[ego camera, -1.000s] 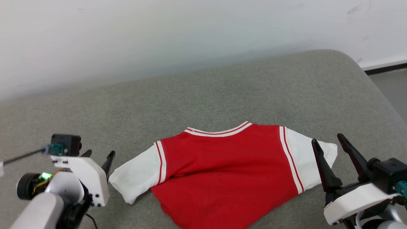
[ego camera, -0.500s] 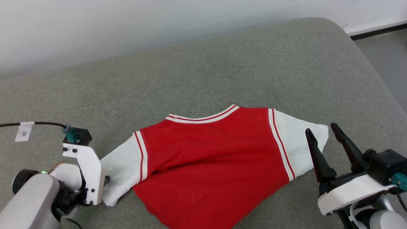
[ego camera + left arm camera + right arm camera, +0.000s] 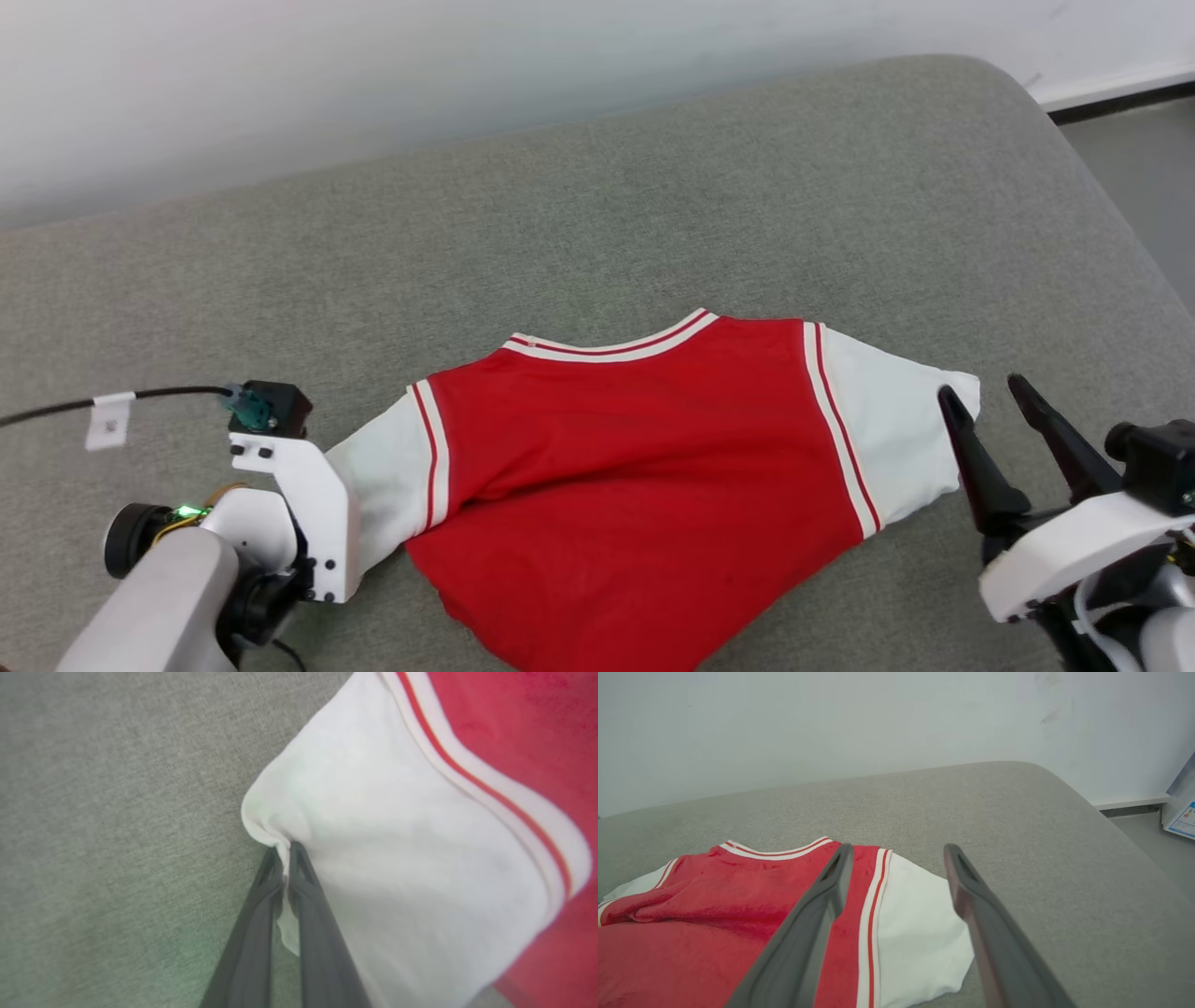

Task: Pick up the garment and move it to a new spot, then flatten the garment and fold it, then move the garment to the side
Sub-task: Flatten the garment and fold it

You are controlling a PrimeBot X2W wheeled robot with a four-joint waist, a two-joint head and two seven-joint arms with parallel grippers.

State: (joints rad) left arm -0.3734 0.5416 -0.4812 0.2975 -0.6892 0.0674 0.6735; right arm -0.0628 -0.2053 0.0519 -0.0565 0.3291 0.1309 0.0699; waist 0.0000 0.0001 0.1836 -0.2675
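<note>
The garment (image 3: pixel 635 467) is a red T-shirt with white sleeves, lying spread on the grey cushioned surface (image 3: pixel 653 187), collar toward the wall. In the left wrist view, my left gripper (image 3: pixel 283 851) is shut on the bunched edge of the white left sleeve (image 3: pixel 373 835). From the head, that gripper's fingers are hidden under its white wrist mount (image 3: pixel 308 504), which sits at the sleeve's end. My right gripper (image 3: pixel 978 387) stands open beside the right sleeve (image 3: pixel 896 439). Seen from its own wrist, the right gripper (image 3: pixel 899 847) has nothing between its fingers and hovers over that sleeve (image 3: pixel 920 924).
A white wall rises behind the surface. The surface curves off at its right edge, with floor (image 3: pixel 1148 187) beyond. A black cable with a white tag (image 3: pixel 107 420) trails left from my left wrist. A printed box (image 3: pixel 1181 816) stands on the floor at far right.
My left gripper has reached the left sleeve's end and shut on its edge. The head camera has shifted. The right gripper stays open by the right sleeve.
</note>
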